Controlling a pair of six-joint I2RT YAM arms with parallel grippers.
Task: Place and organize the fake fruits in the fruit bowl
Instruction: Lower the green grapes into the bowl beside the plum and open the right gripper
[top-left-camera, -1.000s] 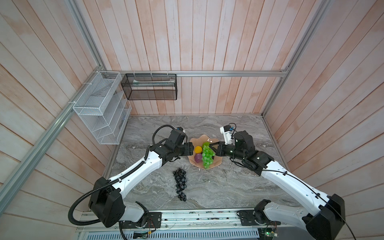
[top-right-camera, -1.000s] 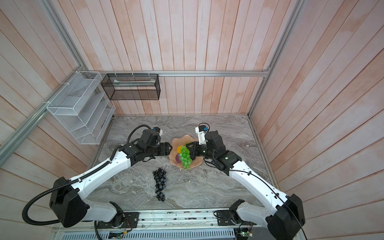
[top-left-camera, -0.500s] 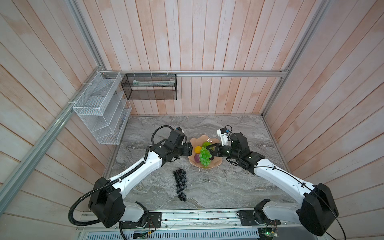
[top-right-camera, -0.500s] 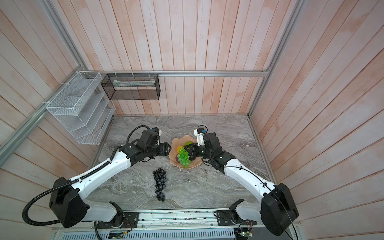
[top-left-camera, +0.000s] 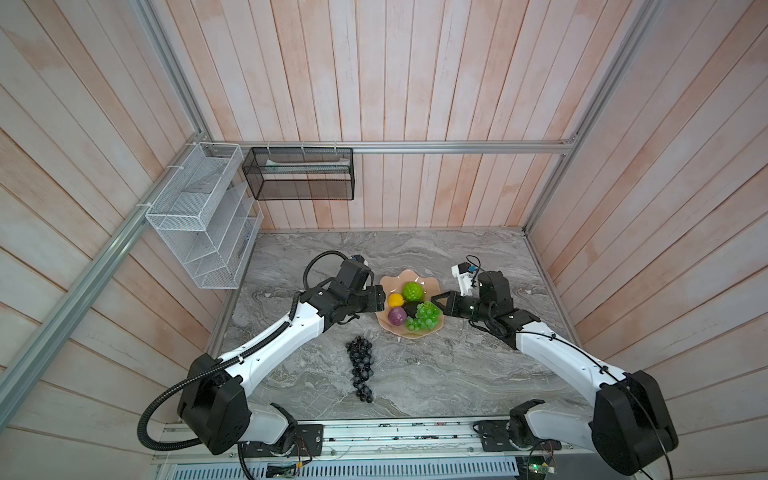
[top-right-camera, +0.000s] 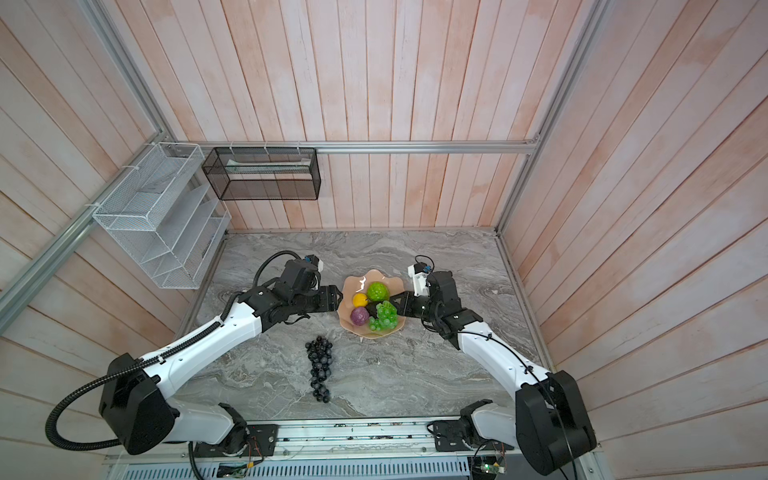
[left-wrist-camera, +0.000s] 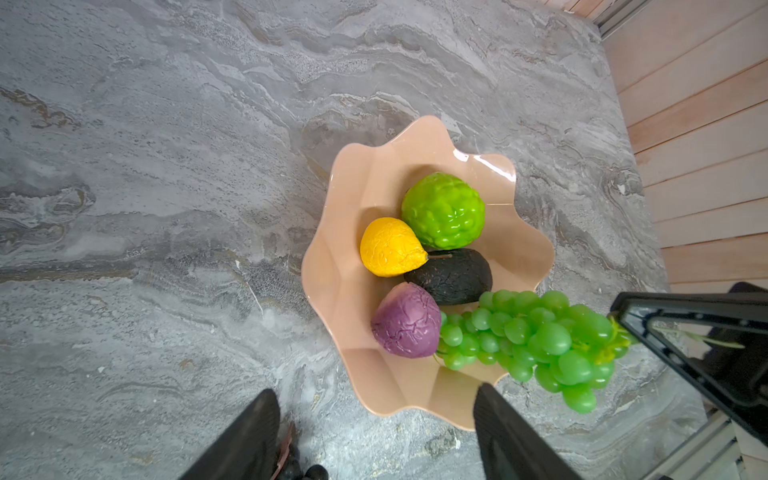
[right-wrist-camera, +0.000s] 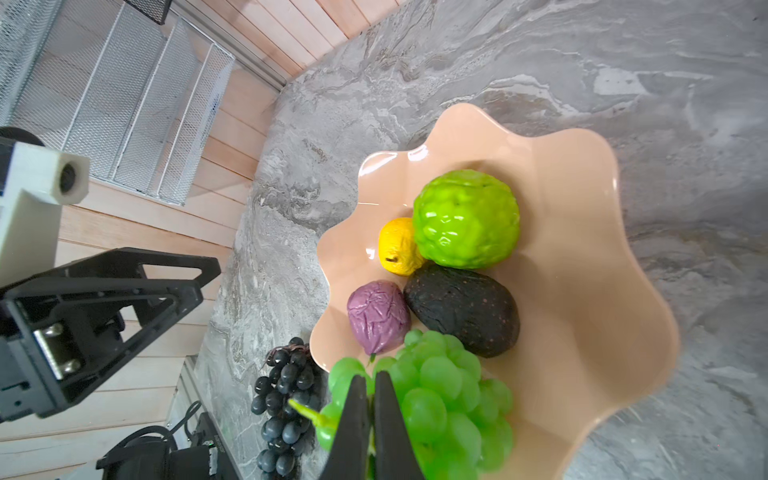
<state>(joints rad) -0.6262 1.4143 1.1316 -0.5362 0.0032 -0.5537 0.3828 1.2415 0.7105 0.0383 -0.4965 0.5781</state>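
right gripper (right-wrist-camera: 371, 376) is pinching the green grape bunch (right-wrist-camera: 436, 390) over the fruit bowl (top-left-camera: 399, 279) beside four fruits (top-left-camera: 412, 291) inside; left gripper (left-wrist-camera: 374, 392) is hanging open, empty; dark grape bunch (top-left-camera: 360, 368) is lying on the table (top-left-camera: 436, 374).

Glossy fruit bowl (left-wrist-camera: 343, 299), matt rough avocado (left-wrist-camera: 453, 278), shiny bumpy ball (left-wrist-camera: 442, 210), translucent green grape bunch (left-wrist-camera: 536, 336)

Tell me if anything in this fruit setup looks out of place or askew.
Yes. The dark grape bunch lies on the table, outside the fruit bowl. The green grape bunch sprawls over the bowl's rim, its stem pinched in the shut right gripper.
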